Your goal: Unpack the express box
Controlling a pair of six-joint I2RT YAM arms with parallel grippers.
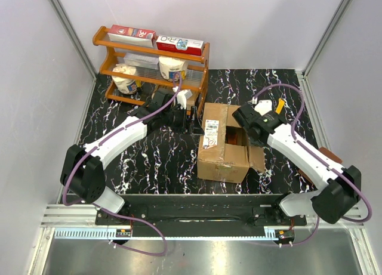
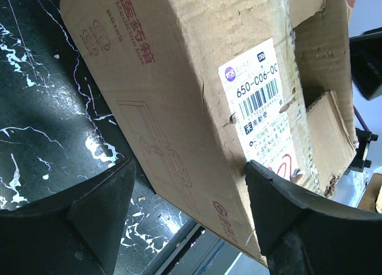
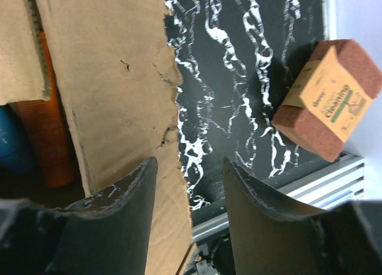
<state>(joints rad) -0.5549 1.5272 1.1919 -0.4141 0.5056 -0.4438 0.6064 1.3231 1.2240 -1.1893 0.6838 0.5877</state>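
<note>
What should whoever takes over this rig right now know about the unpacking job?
Left gripper: closed on the labelled side of the express box, holding it.
Right gripper: open, straddling the edge of the right flap, not clamped.
Box: mid-table, top flaps open; an orange item and a blue item lie inside.
Done: box opened. To do: take the contents out.

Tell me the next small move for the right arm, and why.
Probably close the right tool on the flap and fold it outward. The box is already open, the jaws stand apart with the flap's torn edge running into the gap, and an orange item shows inside just past that flap, so clearing it should ease the reach.
</note>
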